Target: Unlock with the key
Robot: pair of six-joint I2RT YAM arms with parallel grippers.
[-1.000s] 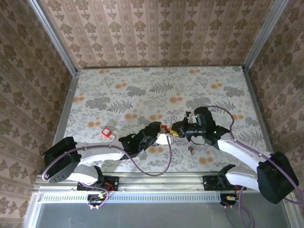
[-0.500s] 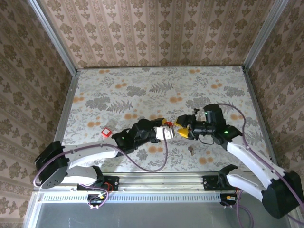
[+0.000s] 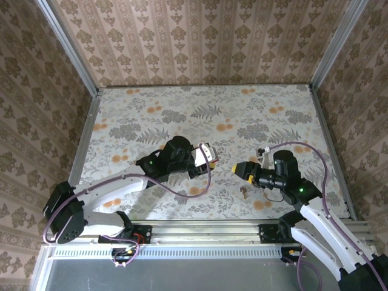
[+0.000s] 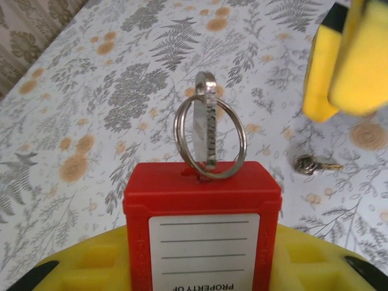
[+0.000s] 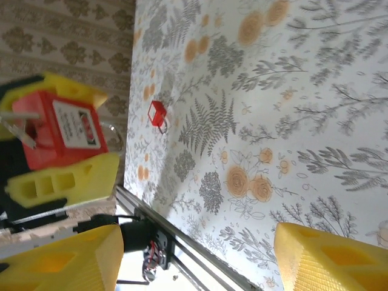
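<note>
1. Left fingers (image 4: 79,267) pinch the red padlock (image 4: 203,212) up off the surface (image 3: 254,109), with the key (image 4: 207,130) sticking out of its end.
2. Open gap next, spare key (image 3: 244,193) lying on the surface there.
3. Right fingers (image 5: 327,254) spread wide, empty, well clear of edges.

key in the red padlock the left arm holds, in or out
In. On the left wrist view the key stands upright from the red padlock, its ring looped around it.

A: Supporting surface?
B: Table (image 3: 254,115), flower-patterned top.
A: Lying on it?
B: One red padlock (image 5: 157,113), flat; one small key (image 3: 244,193) with what looks like a ring, near the front edge.
</note>
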